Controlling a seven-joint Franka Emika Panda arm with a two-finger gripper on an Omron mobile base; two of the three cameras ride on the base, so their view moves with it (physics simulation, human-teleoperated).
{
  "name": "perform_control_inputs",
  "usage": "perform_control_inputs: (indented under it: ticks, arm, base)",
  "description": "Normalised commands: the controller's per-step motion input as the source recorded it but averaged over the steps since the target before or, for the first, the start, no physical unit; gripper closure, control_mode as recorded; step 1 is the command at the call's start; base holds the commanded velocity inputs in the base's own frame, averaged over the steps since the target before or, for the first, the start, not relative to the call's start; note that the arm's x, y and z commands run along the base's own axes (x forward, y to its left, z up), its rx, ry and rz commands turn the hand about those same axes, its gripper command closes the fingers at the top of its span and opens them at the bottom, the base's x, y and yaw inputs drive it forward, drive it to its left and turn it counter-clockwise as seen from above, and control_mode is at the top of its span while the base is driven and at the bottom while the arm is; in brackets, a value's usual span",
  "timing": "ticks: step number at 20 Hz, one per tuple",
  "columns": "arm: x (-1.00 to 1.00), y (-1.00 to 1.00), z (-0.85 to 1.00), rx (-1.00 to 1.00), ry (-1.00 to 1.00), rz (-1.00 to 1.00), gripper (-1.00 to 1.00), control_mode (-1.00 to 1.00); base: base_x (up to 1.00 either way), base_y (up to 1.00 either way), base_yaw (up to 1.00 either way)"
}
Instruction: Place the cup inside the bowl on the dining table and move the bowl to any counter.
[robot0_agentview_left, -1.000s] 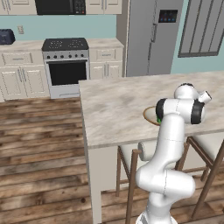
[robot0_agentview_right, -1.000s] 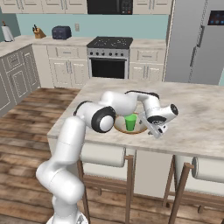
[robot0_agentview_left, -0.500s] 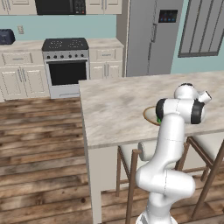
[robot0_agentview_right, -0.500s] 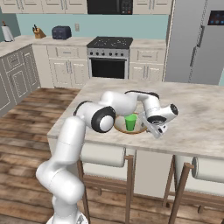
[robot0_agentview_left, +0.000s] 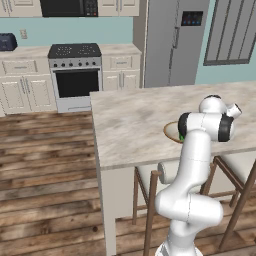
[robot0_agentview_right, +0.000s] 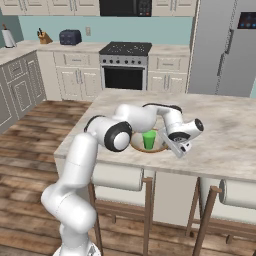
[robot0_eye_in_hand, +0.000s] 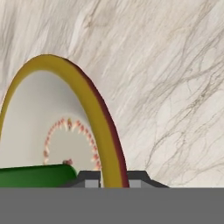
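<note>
The green cup (robot0_agentview_right: 149, 140) stands upright inside the wide tan-rimmed bowl (robot0_agentview_right: 138, 145) on the dining table (robot0_agentview_right: 225, 135), close to its near edge. My gripper (robot0_agentview_right: 168, 145) comes in low at the bowl's right side. In the hand view the bowl's rim (robot0_eye_in_hand: 94, 109) runs straight between my fingertips, one inside and one outside, and both press against it, so the gripper (robot0_eye_in_hand: 113, 180) is shut on the rim. The cup (robot0_eye_in_hand: 37, 176) lies just inside at the lower left. From the left base view the arm hides most of the bowl (robot0_agentview_left: 171, 131).
Wooden stools (robot0_agentview_right: 120, 177) are tucked under the table's near side. A stove (robot0_agentview_right: 125, 65) and cream cabinets line the back wall, and the steel fridge (robot0_agentview_right: 222, 45) stands at the back right. Wood floor opens to the left of the table.
</note>
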Motion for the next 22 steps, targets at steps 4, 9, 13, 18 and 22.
perform_control_inputs:
  ticks: [4, 9, 13, 18, 22]
  arm:
    - [-0.02, 0.0, 0.24, 0.0, 0.0, 0.0, 1.0, -1.0]
    - [-0.1, 0.0, 0.38, 0.01, 0.0, 0.0, 1.0, -1.0]
    - [-0.05, 0.0, 0.28, 0.02, 0.0, 0.0, 1.0, -1.0]
    - [-0.01, 0.0, 0.21, 0.04, 0.0, 0.0, 1.0, -1.0]
    - [-0.1, 0.0, 0.31, 0.09, -0.01, 0.0, 1.0, -1.0]
  base:
    - [0.0, 0.0, 0.0]
    - [0.0, 0.0, 0.0]
    - [0.0, 0.0, 0.0]
    - [0.0, 0.0, 0.0]
    - [0.0, 0.0, 0.0]
